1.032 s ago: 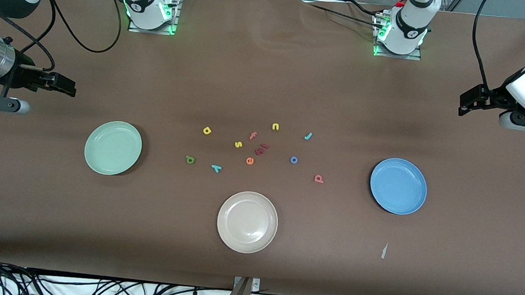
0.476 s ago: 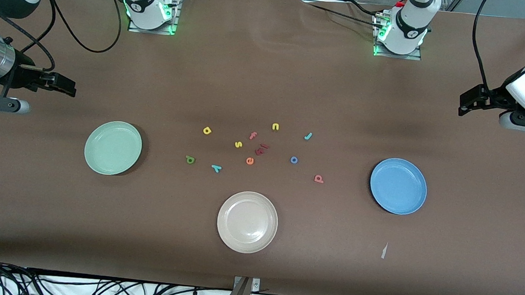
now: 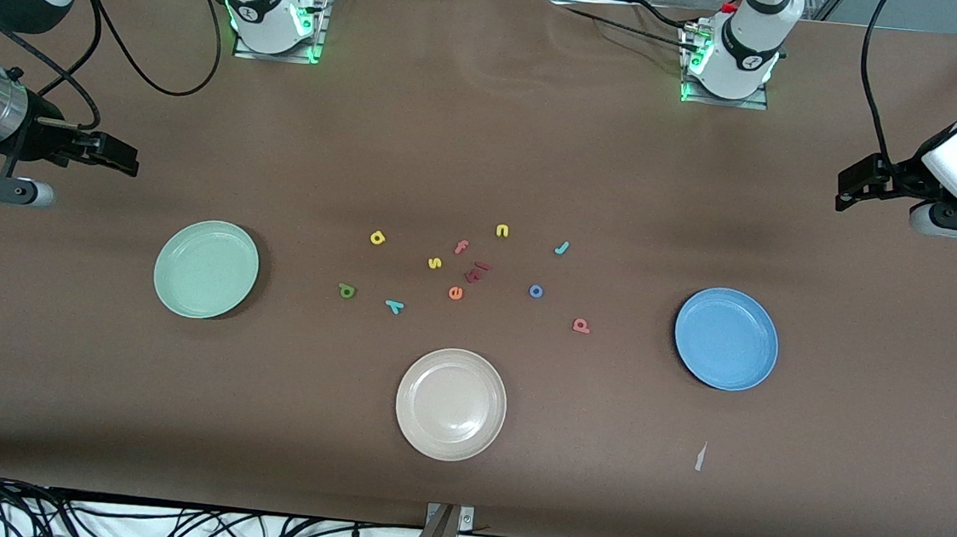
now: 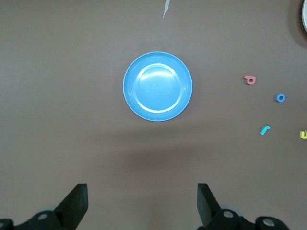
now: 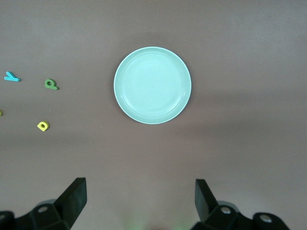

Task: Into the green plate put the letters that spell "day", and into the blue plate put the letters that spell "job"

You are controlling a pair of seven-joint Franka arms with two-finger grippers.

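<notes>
Brown cloth covers the worktop (image 3: 489, 133), and nothing has been sorted yet. The right gripper (image 3: 116, 156) hangs with its fingers apart, empty, over bare cloth at the right arm's end, waiting above the green plate (image 3: 206, 268). In the middle lie the yellow "a" (image 3: 377, 237), the olive "d" (image 3: 347, 291) and the teal "y" (image 3: 393, 305), then the distractors: yellow "s" (image 3: 434, 262), pinkish "f" (image 3: 461, 247), orange "e" (image 3: 455, 292), a dark red piece (image 3: 476, 272) and yellow "n" (image 3: 502, 231). Nearer the blue plate (image 3: 726, 339) sit the blue "o" (image 3: 536, 290), teal "j" (image 3: 561, 247) and red "b" (image 3: 581, 325). The beige plate (image 3: 451, 404) lies nearest the camera. The left gripper (image 3: 856, 186) is likewise spread and empty, over the left arm's end.

The first pick probably goes best straight down on an outlying letter, "d" or "b", fingers straddling it, clear of neighbours.

Count: three plates, eleven letters, six of them wanted.
</notes>
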